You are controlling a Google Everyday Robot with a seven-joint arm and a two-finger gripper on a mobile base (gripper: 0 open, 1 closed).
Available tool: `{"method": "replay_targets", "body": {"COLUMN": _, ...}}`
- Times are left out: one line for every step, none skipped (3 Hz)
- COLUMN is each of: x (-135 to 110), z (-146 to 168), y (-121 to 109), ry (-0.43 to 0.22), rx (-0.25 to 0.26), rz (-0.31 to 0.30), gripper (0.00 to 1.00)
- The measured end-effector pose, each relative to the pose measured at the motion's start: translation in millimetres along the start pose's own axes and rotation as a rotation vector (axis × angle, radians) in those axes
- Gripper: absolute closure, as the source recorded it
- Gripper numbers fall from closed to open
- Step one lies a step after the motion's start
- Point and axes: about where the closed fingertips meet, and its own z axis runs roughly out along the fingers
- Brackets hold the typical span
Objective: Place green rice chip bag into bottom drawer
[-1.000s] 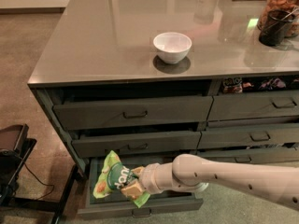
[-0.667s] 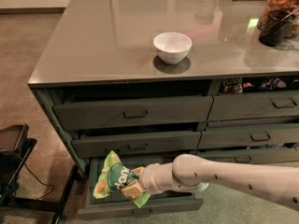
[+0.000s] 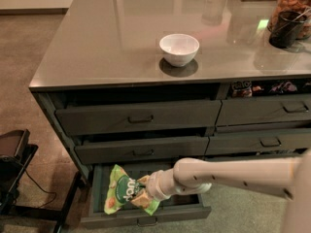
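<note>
The green rice chip bag (image 3: 122, 194), crumpled with a dark round logo and white lettering, hangs over the left half of the open bottom drawer (image 3: 146, 216). That drawer is pulled out below the two wider drawers above it. My gripper (image 3: 141, 193) reaches in from the right on a white arm and is shut on the bag's right side, holding it just above the drawer's inside. The fingertips are visible in front of the bag.
A white bowl (image 3: 179, 49) stands on the grey counter top (image 3: 112, 42). A dark jar (image 3: 290, 13) of snacks sits at the back right. The middle drawer (image 3: 141, 149) and top drawer (image 3: 138, 116) stick out slightly. A black stand (image 3: 12, 159) is at the left on the floor.
</note>
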Motion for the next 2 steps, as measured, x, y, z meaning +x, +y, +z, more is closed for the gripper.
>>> {"method": "replay_targets", "body": {"x": 42.8, "z": 24.1, "y": -30.2, "ry": 0.064, "rx": -0.084, "rz": -0.122, "gripper": 1.0}}
{"method": "replay_targets", "body": {"x": 65.1, "z": 44.4, "y": -82.9, "ry": 0.045, "rx": -0.173, "rz": -0.189, "gripper": 1.0}}
